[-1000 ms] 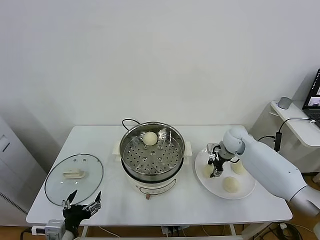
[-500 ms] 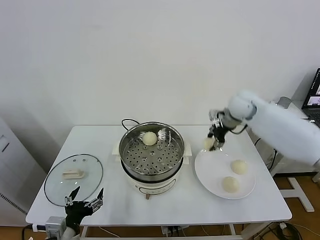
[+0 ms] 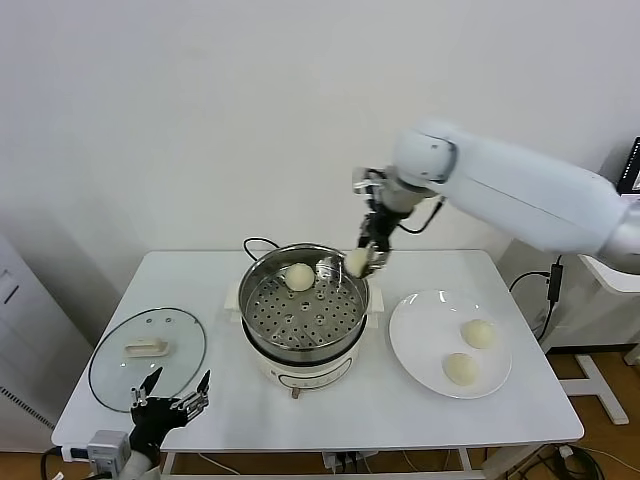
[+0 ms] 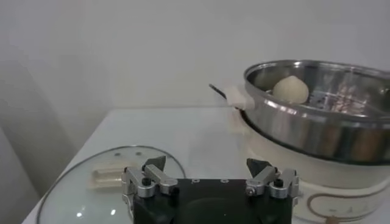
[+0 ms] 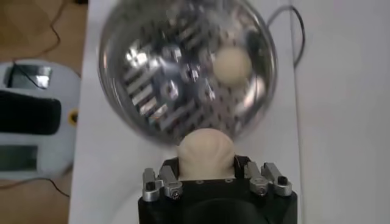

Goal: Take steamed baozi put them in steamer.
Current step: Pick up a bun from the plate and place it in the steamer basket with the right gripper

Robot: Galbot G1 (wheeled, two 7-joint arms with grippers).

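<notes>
My right gripper (image 3: 362, 262) is shut on a cream-white baozi (image 3: 356, 262) and holds it in the air over the far right rim of the steamer (image 3: 262, 335), a shiny steel basket on a white cooker base. The held baozi (image 5: 206, 153) fills the jaws in the right wrist view, above the steamer's perforated floor (image 5: 161, 91). One baozi (image 3: 299, 277) lies inside the steamer at the back; it also shows in both wrist views (image 4: 290, 89) (image 5: 231, 64). Two more baozi (image 3: 479, 333) (image 3: 461, 368) lie on the white plate (image 3: 420, 340). My left gripper (image 3: 168, 405) is open, parked low at the table's front left.
A round glass lid (image 3: 110, 375) with a cream handle lies flat on the table's left side, just beyond the left gripper. A black cord (image 3: 256, 243) runs behind the cooker. A white side table (image 3: 600, 250) stands at the far right.
My right gripper lifted a baozi off the plate and carried it left, up to the steamer's right rim. Two baozi stay on the plate. The left arm barely moved.
</notes>
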